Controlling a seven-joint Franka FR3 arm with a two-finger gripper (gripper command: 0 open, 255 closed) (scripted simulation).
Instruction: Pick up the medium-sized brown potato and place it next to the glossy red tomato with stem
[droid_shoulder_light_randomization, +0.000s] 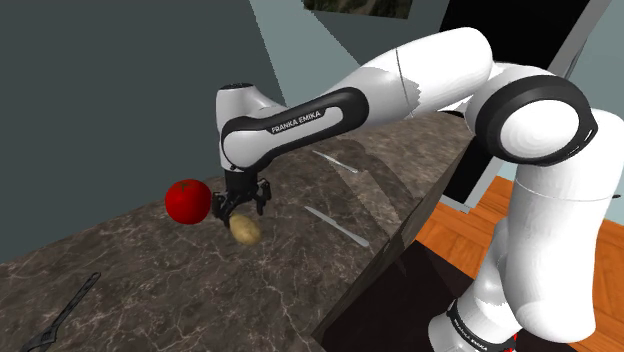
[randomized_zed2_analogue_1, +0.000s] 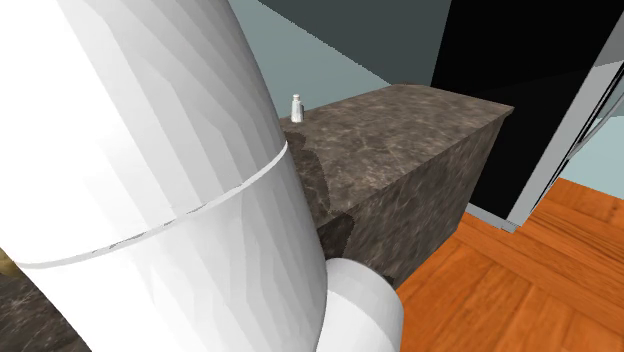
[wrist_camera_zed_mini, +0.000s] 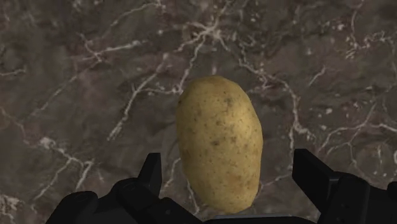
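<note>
Potato (droid_shoulder_light_randomization: 245, 230) lies on the dark marbled counter (droid_shoulder_light_randomization: 150, 280), near the red tomato (droid_shoulder_light_randomization: 188, 201). Your gripper (droid_shoulder_light_randomization: 240, 203) hangs just above it, jaws open either side and seemingly clear of the skin. Lower squarely, then close across its narrow middle. Orange wood floor (randomized_zed2_analogue_1: 520, 290) lies beyond the counter's end.

1. We see the potato (droid_shoulder_light_randomization: 245, 230), oval and tan-yellow with small brown speckles. It lies on its side on the dark, white-veined worktop (droid_shoulder_light_randomization: 200, 285).
2. We see the tomato (droid_shoulder_light_randomization: 188, 201), round, glossy and red. It rests on the same worktop, near the potato, on the shoulder view's left of it, not touching.
</note>
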